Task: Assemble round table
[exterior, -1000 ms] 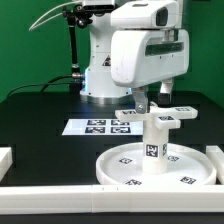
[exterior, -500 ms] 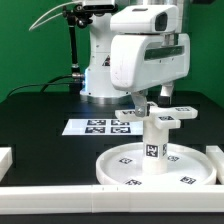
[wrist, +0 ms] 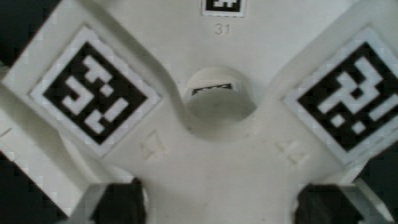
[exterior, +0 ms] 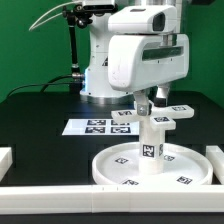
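The large round disc (exterior: 105,170) lies flat near the front of the table. The short cylindrical leg (exterior: 150,150) stands upright at its centre. The cross-shaped foot piece (exterior: 162,116) sits on top of the leg. My gripper (exterior: 143,107) comes down from above and is closing on one arm of the foot piece. In the wrist view the foot piece (wrist: 222,130) fills the picture, two tags either side of its centre hole. My gripper (wrist: 231,205) has one arm of the cross between its dark fingers (wrist: 125,205).
The marker board (exterior: 92,126) lies behind the disc. Plain white blocks stand at the exterior view's left (exterior: 5,160), along the front (exterior: 60,192) and at the right (exterior: 216,158). The arm's base (exterior: 100,85) is at the back.
The gripper has come down a little over the foot piece. The leg's tag has shifted, and the disc has slid slightly toward the exterior view's left.
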`<state>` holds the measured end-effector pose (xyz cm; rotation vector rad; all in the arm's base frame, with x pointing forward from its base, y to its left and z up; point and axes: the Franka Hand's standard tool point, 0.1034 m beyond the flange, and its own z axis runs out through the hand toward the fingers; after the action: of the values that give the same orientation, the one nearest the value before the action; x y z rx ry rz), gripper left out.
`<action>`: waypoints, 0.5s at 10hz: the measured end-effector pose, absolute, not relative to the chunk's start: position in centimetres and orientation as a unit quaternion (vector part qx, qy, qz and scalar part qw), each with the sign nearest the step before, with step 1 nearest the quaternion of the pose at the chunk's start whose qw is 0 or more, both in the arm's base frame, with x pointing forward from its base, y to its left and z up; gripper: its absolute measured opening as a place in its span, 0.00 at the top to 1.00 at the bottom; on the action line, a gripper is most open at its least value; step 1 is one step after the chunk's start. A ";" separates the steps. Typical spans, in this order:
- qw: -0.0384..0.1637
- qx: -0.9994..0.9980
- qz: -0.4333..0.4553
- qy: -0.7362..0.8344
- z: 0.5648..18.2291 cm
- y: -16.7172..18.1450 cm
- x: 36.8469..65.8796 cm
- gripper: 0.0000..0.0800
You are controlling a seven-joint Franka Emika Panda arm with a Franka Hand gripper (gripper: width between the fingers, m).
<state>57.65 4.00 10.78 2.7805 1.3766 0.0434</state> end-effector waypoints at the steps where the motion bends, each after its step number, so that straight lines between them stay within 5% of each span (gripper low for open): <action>1: 0.020 0.896 0.015 0.443 10.9 4.0 57.7 0.48; 2: 0.018 0.901 0.015 0.433 11.0 4.0 57.6 0.53; 4: 0.018 0.906 0.015 0.422 11.0 3.9 57.6 0.91; 5: 0.018 0.913 0.016 0.408 11.0 3.9 57.6 0.91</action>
<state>57.64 3.94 11.01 2.8355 1.2682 0.0485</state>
